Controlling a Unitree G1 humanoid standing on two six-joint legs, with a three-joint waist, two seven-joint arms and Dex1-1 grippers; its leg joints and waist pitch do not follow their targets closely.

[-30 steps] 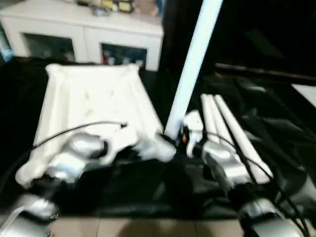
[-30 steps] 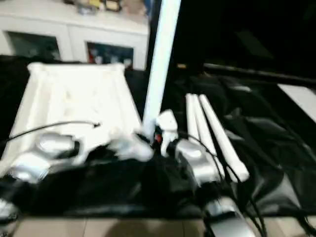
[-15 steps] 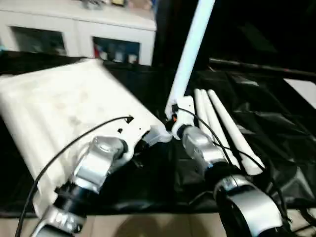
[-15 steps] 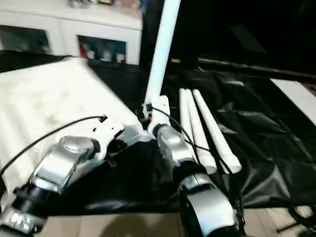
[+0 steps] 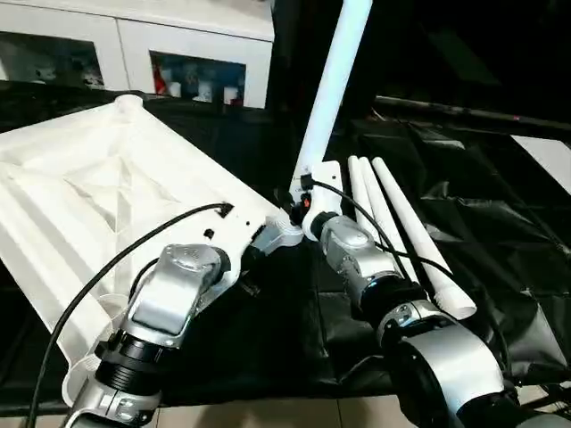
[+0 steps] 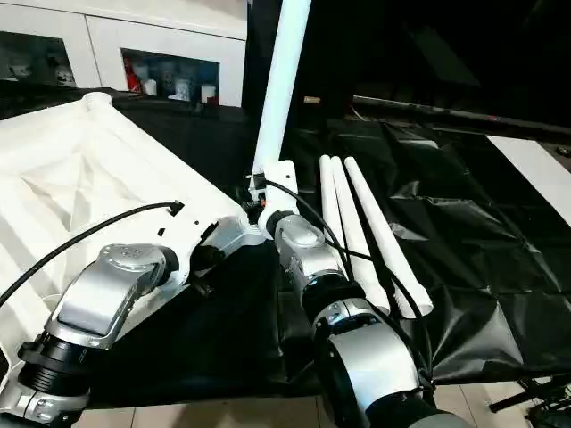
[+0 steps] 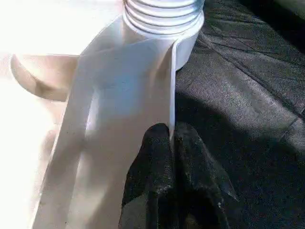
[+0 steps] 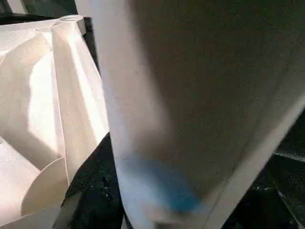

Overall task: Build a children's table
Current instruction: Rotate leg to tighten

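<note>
Fingers: left (image 7: 170, 143) pinched on tabletop (image 5: 98, 205) rib – right (nearly closed) gripping leg (image 5: 332, 85).

The left arm (image 5: 169, 308) runs from the lower left of the head view up toward the centre, its gripper (image 7: 170, 138) pinched closed, the two black fingers pressed together. The right arm (image 5: 384, 294) rises from the lower right to the centre, its gripper (image 5: 302, 198) nearly closed and pointing forward.
</note>
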